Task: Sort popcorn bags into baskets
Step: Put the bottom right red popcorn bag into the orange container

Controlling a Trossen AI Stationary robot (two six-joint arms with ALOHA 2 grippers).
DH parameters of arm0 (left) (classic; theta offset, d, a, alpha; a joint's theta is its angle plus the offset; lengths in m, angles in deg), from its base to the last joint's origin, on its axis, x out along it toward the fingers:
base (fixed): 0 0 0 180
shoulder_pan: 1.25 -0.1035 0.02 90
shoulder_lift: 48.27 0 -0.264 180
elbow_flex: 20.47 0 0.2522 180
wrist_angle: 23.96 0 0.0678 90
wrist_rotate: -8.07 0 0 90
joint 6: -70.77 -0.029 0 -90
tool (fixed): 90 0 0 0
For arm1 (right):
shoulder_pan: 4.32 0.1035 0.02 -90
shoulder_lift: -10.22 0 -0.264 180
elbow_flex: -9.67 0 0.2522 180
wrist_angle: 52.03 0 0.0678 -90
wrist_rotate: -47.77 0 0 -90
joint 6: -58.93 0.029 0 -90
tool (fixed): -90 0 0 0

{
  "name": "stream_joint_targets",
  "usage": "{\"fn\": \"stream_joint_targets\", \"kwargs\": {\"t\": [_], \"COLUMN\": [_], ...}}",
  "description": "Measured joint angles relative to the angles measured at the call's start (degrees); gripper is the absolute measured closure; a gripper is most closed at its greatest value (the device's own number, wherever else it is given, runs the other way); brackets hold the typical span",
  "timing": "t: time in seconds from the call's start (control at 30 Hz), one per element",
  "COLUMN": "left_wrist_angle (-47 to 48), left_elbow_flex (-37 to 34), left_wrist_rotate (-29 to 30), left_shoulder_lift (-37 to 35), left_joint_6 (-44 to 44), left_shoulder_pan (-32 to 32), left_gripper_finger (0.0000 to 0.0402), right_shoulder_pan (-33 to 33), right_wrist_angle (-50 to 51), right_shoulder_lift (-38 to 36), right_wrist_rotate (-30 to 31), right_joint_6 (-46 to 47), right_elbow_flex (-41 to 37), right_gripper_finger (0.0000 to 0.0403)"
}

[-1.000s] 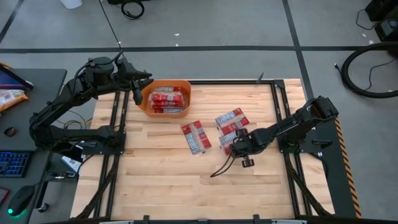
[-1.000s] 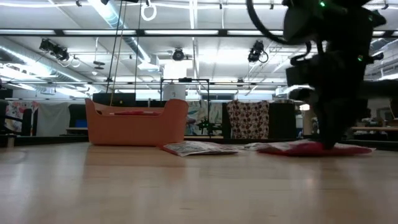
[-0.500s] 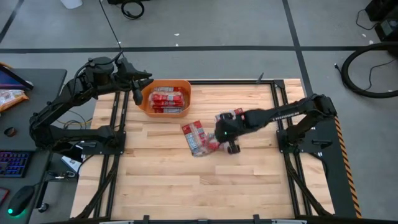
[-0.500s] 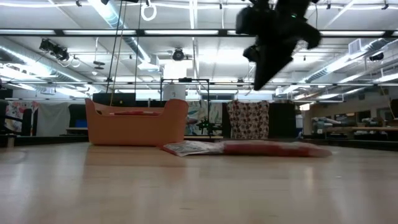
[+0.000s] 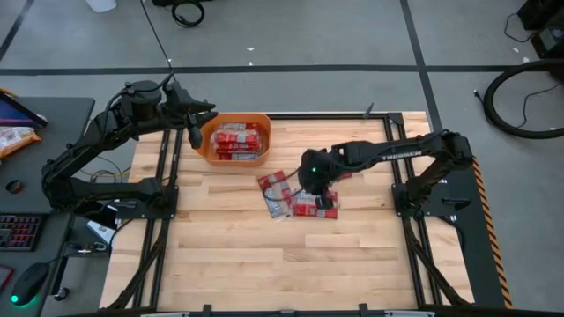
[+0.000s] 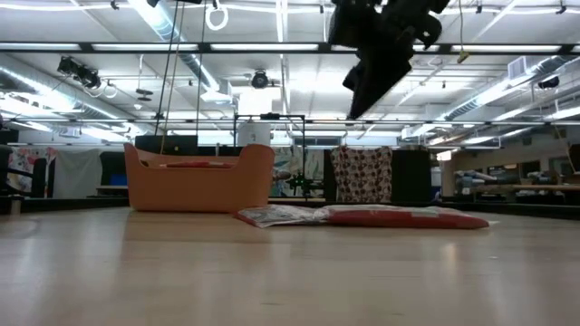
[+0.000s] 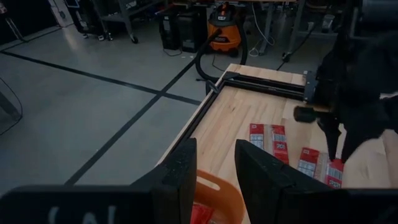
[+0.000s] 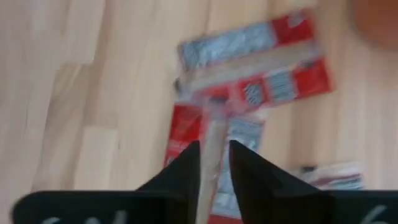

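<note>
The orange basket [image 5: 264, 124] stands at the table's far left, and several red popcorn bags [image 5: 236, 141] lie in it. Two more bags lie flat mid-table, touching: one [image 5: 278, 193] nearer the basket, one [image 5: 312, 208] beside it. In the low view they are the grey-printed bag [image 6: 281, 215] and the red bag [image 6: 408, 217]. My right gripper [image 5: 307, 187] hangs high above them [image 6: 353, 107], pointing steeply down, open, with nothing hanging from it [image 8: 214, 152]. My left gripper [image 5: 196, 136] waits open just left of the basket, above its rim [image 7: 216, 163].
Black frame rails [image 5: 390, 141] run along the table's sides and far edge. The near half of the wooden top [image 5: 282, 264] is bare. A side desk at the left holds a keyboard [image 5: 18, 231] and an orange snack bag [image 5: 13, 136].
My right gripper has risen from the table and swung from the right part toward the middle and the basket, tipping less steeply down. The red bag it was down on has slid left along the table and now lies flat against the other mid-table bag.
</note>
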Motion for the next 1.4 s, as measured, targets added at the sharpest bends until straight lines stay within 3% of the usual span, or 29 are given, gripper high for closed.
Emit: {"fn": "stream_joint_targets", "kwargs": {"t": [0.27,0.5,0.73,1.13,1.23,1.4], "left_wrist_angle": [0.84,1.04,1.26,1.68,1.68,1.68], "left_elbow_flex": [0.07,0.07,0.07,0.04,0.04,0.04], "left_wrist_rotate": [0.00,0.00,0.02,0.00,0.00,0.00], "left_shoulder_lift": [-0.02,0.00,0.00,0.00,0.00,0.00], "left_joint_6": [-0.04,-0.48,-0.44,-0.14,-0.09,-0.08], "left_shoulder_pan": [0.04,0.02,0.00,0.00,0.00,0.00], "left_gripper_finger": [0.0287,0.0287,0.0287,0.0287,0.0287,0.0287], "right_shoulder_pan": [4.80,8.78,11.54,12.21,12.20,12.07], "right_wrist_angle": [-6.99,-15.81,-19.59,-27.35,-27.76,-26.10], "right_shoulder_lift": [1.13,2.78,3.91,3.61,3.54,3.56], "right_wrist_rotate": [-0.68,0.44,11.11,13.44,13.92,14.61], "right_joint_6": [4.41,7.05,6.87,8.81,8.77,8.85], "right_elbow_flex": [-10.43,-17.64,-20.03,-26.84,-27.84,-28.11], "right_gripper_finger": [0.0234,0.0193,0.0181,0.0201,0.0234,0.0328]}}
